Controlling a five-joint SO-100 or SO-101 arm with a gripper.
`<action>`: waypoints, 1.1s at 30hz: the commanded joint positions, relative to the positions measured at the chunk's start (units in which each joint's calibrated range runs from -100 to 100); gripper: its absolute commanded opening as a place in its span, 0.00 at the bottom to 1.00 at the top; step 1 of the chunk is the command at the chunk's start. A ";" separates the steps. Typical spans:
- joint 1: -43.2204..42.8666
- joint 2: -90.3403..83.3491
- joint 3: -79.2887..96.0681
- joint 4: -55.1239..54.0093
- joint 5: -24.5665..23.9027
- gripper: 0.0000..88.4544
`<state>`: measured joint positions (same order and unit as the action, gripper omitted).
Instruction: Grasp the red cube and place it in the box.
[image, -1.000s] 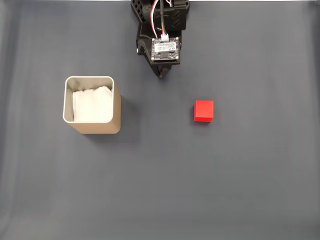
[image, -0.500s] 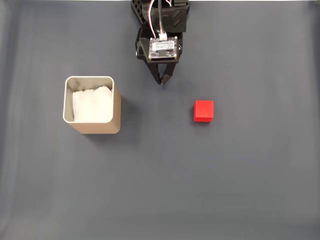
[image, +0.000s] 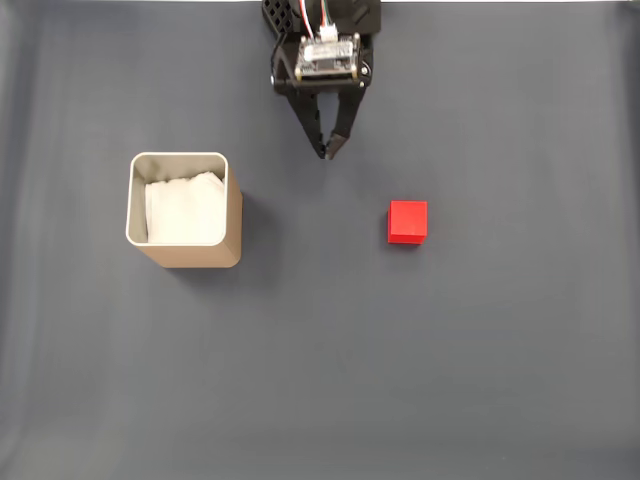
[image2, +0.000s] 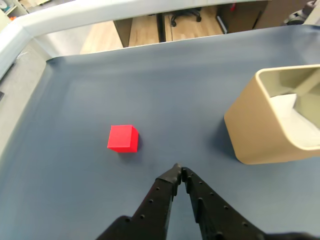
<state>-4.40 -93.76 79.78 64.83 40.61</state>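
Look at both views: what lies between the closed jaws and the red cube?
Nothing. In the fixed view, only bare dark mat separates the gripper from the red cube; the wrist view agrees.

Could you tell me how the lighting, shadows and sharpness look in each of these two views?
Fixed view: soft, even light, sharp, the box casting a faint shadow to its right. Wrist view: the red cube is crisp with a small shadow beneath it, the tool is dark and close, and straight edges bow slightly.

The table (image: 330, 380), covered in dark grey-blue sheeting, is carrying two things well apart: the box (image: 185, 210) sitting toward the fixed view's left edge, the red cube (image: 408, 221) resting right of centre.
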 joint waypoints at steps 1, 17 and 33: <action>-0.61 5.18 -7.77 0.95 -0.49 0.00; -12.68 25.69 -33.20 14.66 -2.39 0.00; -19.49 43.61 -49.79 19.42 -4.54 0.00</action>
<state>-23.41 -53.10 34.88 84.00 36.36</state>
